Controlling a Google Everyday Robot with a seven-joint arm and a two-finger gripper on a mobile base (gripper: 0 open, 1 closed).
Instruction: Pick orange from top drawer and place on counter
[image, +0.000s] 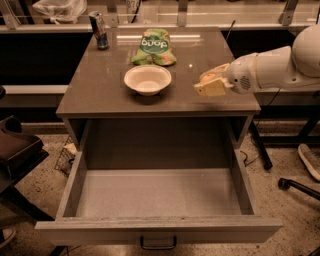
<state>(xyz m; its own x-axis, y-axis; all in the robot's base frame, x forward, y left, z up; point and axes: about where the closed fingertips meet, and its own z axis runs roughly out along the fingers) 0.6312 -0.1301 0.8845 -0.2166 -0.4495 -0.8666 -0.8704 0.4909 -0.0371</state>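
One gripper (212, 86) reached in from the right, clamped on the single orange (209, 77) and held just above the right front part of the counter (100, 85). The orange was round, so it showed no long axis and pointed no particular way. On the counter sat one white bowl (147, 80), one green snack bag (154, 47) behind it, and one can (99, 30) at the back left. The one top drawer (155, 227) stood pulled open below.
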